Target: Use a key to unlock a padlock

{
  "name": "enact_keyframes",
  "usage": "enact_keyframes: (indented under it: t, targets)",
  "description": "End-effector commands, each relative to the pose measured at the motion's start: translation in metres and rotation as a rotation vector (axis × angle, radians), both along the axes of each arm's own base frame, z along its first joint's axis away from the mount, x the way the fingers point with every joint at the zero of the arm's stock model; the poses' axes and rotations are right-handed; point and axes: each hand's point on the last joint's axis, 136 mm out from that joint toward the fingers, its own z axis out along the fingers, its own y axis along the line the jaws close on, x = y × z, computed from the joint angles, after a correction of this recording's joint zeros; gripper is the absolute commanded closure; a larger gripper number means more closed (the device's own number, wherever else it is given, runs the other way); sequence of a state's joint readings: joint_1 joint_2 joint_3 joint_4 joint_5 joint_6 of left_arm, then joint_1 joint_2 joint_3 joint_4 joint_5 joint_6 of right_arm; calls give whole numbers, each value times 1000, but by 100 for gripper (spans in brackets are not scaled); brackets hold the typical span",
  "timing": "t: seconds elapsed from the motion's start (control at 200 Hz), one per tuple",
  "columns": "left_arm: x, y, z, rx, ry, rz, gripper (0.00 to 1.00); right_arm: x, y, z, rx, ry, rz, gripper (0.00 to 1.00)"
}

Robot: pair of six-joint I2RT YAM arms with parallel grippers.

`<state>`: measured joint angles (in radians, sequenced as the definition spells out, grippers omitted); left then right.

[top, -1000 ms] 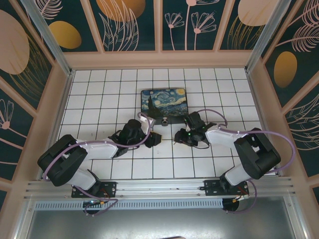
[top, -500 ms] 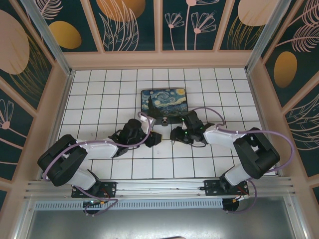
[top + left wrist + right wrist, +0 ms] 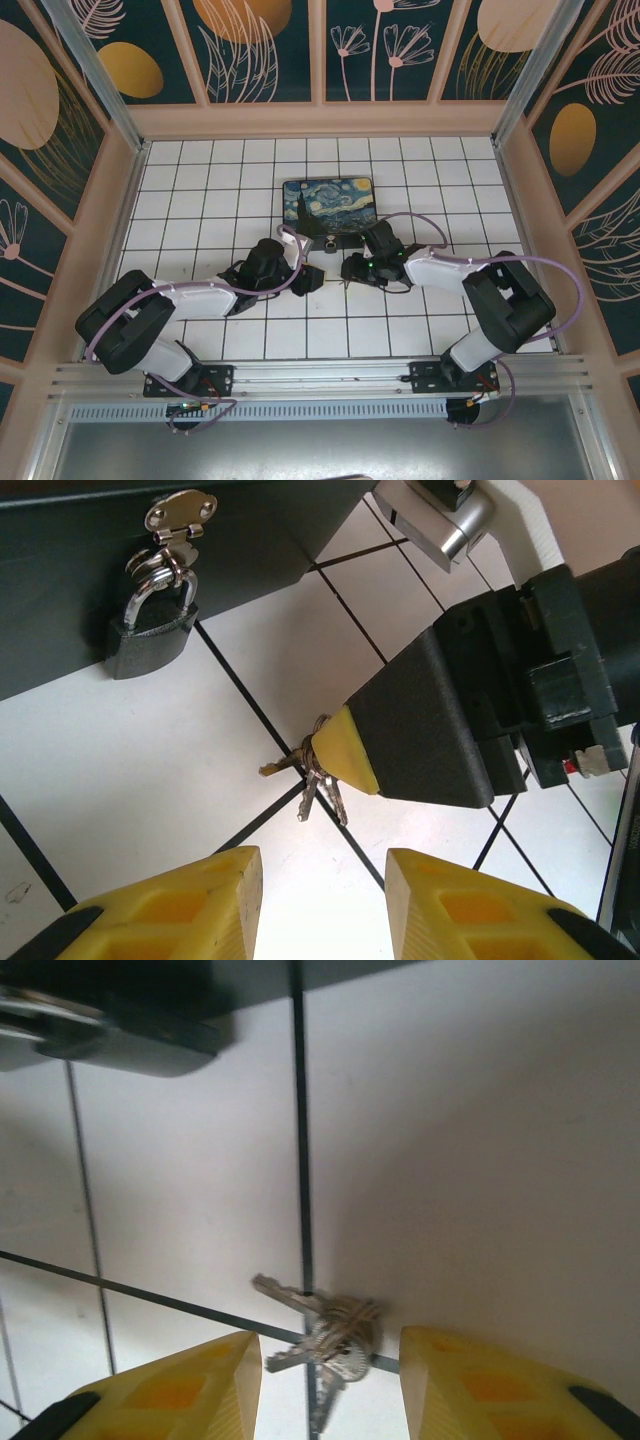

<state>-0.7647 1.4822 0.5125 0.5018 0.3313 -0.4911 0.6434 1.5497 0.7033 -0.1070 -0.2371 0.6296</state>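
R gripper [image 3: 347, 268] is found shifted left vs. the earlier top view and closer to the box front. L gripper [image 3: 312, 278] is unchanged.

- Padlock [image 3: 150, 620]: hung by its shackle from the metal hasp [image 3: 180, 515] on the front wall of the painted box [image 3: 328, 205]. Shackle is seen closed and body hanging down. Not yet touched by either arm.
- Key bunch [image 3: 335, 1335]: several small keys on a ring, lying flat on the white tiled floor [image 3: 120, 780] across a dark grid line. It is near the padlock but apart from it.
- R gripper jaws: apart and lowered over the bunch, one yellow tip each side, w/ daylight seen between tips and keys in the R wrist view. From the L wrist view one tip looks to be at or touching the ring. Nothing clamped.
- L gripper jaws: apart, nothing between them, held above the floor just short of the keys.

Step in hand (judged): key pickup, approach done, grasp not yet made.

Next move calls for the jaws to be closed on the ring or one key, low enough to catch thin metal on tile. A single key must then be left protruding, aligned w/ the keyhole. The padlock prob. needs steadying by the L gripper.
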Motion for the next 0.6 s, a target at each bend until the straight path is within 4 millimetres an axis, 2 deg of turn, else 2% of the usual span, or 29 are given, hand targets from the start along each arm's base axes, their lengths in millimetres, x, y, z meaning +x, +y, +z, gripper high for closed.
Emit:
enact_keyframes:
  t: [0.0,0.195,0.355,0.591]
  targets:
    - [4,-2,8,-1,-27,-8,63,-2,-1,-5,-50,3,31,58]
    - [5,-3,8,-1,-27,-7,63,-6,9,-15,-91,15,66,59]
    - [5,-2,7,2,-26,-4,63,-8,8,-25,-131,29,67,67]
    - [5,-2,6,6,-27,-2,63,-10,12,-28,-141,31,68,77]
